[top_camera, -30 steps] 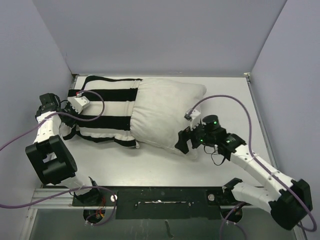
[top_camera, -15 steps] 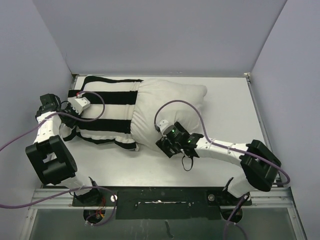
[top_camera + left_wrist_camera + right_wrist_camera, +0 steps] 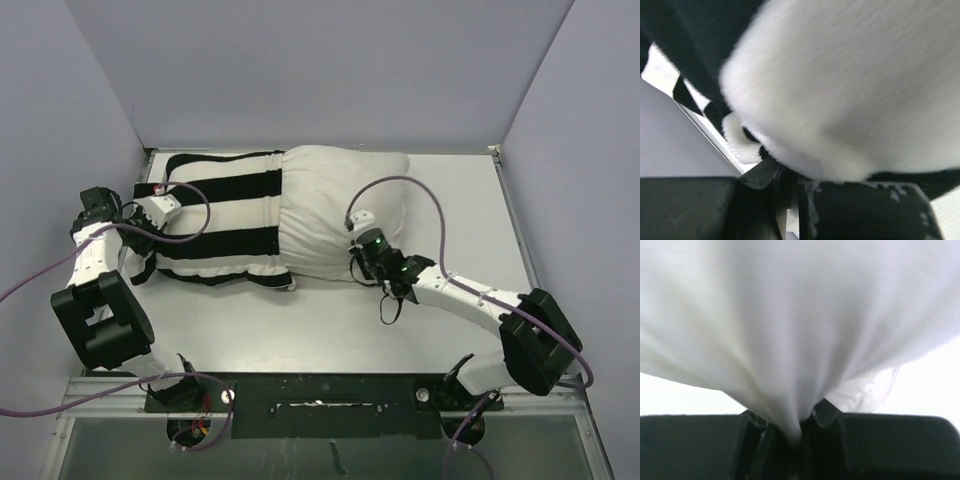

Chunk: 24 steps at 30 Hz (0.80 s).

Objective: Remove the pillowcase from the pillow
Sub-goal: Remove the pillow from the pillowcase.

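Note:
The black and white striped pillowcase [image 3: 215, 215] lies at the left of the table and still covers the left end of the plain white pillow [image 3: 335, 205], which sticks out to the right. My left gripper [image 3: 152, 218] is at the pillowcase's left edge, shut on a fold of the striped fabric [image 3: 865, 90], which bulges over its fingertips [image 3: 792, 182]. At the pillow's near edge my right gripper [image 3: 358, 262] is shut on a pinch of white pillow fabric [image 3: 790, 330] that funnels down between its dark fingers [image 3: 790, 432].
Grey walls close in the table [image 3: 330, 330] on the left, back and right. The left arm's purple cable [image 3: 190, 215] loops over the pillowcase, and the right arm's cable [image 3: 400, 185] arches over the pillow. A black rail [image 3: 320, 392] runs along the near edge.
My right gripper went from open over the pillow's near edge, down, to shut on the pillow fabric. The pillow shifted slightly. The left gripper stayed put.

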{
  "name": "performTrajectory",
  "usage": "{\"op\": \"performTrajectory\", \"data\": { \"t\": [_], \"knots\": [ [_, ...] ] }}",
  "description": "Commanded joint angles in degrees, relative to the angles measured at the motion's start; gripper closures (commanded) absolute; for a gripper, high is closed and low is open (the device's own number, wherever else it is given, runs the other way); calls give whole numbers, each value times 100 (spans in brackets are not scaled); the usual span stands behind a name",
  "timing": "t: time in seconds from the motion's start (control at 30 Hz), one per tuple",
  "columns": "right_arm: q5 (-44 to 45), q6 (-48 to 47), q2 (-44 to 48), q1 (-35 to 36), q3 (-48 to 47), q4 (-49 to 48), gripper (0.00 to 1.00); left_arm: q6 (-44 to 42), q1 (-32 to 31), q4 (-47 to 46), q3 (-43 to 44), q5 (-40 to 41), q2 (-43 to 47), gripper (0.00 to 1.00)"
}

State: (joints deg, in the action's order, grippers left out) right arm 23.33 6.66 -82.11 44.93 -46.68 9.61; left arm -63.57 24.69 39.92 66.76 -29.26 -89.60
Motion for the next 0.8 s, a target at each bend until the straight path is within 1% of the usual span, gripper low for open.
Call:
{"op": "performTrajectory", "data": {
  "t": [0.0, 0.07, 0.13, 0.27, 0.53, 0.63, 0.77],
  "knots": [
    [-660, 1162, 771, -1471, -50, 617, 100, -72, -22, -29, 392, -323, 338, 100],
    [-1326, 1479, 1116, -2494, 9, 701, 100, -127, 29, -17, 416, -333, 340, 100],
    [-1505, 1470, 1499, -3266, 117, 624, 100, -187, 107, -26, 421, -332, 360, 100],
    [-1665, 1444, 1784, -4245, 157, 540, 100, -303, 274, -12, 435, -372, 358, 100],
    [-2549, 2002, 1840, -6271, 252, 308, 100, -720, 681, -74, 338, -371, 400, 100],
    [-2683, 2137, 1789, -6800, 235, 258, 100, -938, 970, -81, 342, -385, 355, 100],
    [-2705, 2302, 1672, -7054, 118, 194, 100, -1233, 1397, -132, 393, -406, 180, 100]
  ]
}}
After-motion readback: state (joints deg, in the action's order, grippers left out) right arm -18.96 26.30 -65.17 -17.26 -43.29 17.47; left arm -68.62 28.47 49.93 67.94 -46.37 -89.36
